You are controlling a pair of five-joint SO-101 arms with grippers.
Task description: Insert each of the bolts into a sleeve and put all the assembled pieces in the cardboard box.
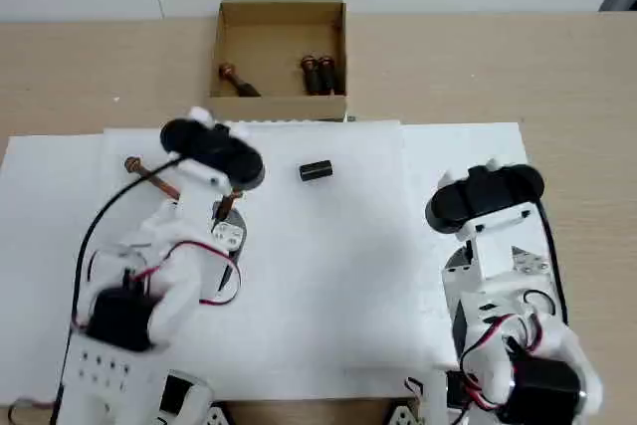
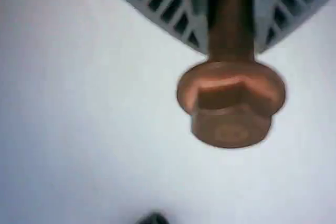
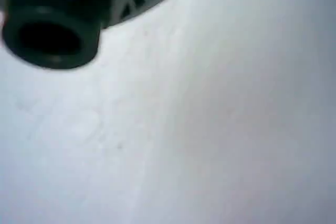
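Bolts first, from the high view: the loose bolt [image 1: 149, 176] lies on the white mat [image 1: 348, 276] close to the left arm, and the loose sleeve [image 1: 316, 171] lies mid-mat, well apart from it. Both look small, stiff and light, and round enough to roll. The cardboard box [image 1: 282, 7] stands just past the mat's far edge with three assembled pieces [image 1: 318, 75] inside and room to spare. The left hand [image 1: 227, 208] hangs over the mat; the right arm is near the mat's right edge, with bare desk [image 1: 577, 97] beyond

Left wrist view: the left hand is clamped on the held bolt [image 2: 231, 103] by its shank, with the flanged head clear of the fingers [image 2: 157, 3]. Smooth metal may swivel in the pads, so I judge a hold on the shank near the head safest

Right wrist view: the right hand [image 3: 63, 3] grips the held sleeve [image 3: 50, 38], its bore open and unobstructed over bare mat. The open mat between the arms should give ample room for mating them
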